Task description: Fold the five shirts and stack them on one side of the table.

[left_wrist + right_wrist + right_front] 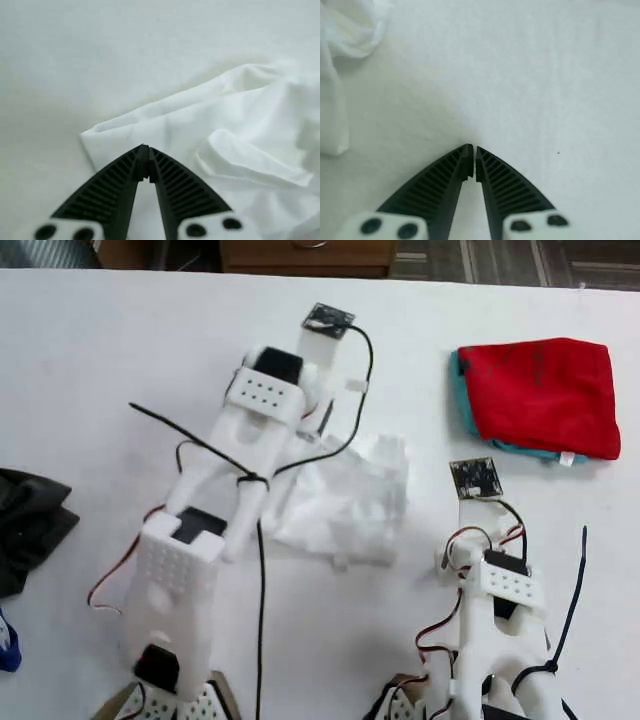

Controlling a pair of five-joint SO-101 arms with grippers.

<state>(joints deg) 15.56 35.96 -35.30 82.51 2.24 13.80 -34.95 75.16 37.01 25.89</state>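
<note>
White shirt [350, 495] lay crumpled; I read my left gripper [146, 156] as pressed together over its edge, presumably to start a fold. Right gripper [472, 159], tips together too, hung over bare table [550, 75].

One white shirt [345, 500], one red shirt [540, 390], one teal shirt [463, 400], one black shirt [30, 525], one left arm [230, 470], one right arm [495, 610].

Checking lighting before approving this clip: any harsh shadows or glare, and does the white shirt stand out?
High view: even light, no glare; the white shirt blends into the table but for fold shadows; the red shirt stands out. Left wrist view: soft shadow along the shirt's edge by the left claw. Right wrist view: faint shadow around the right claw.
</note>
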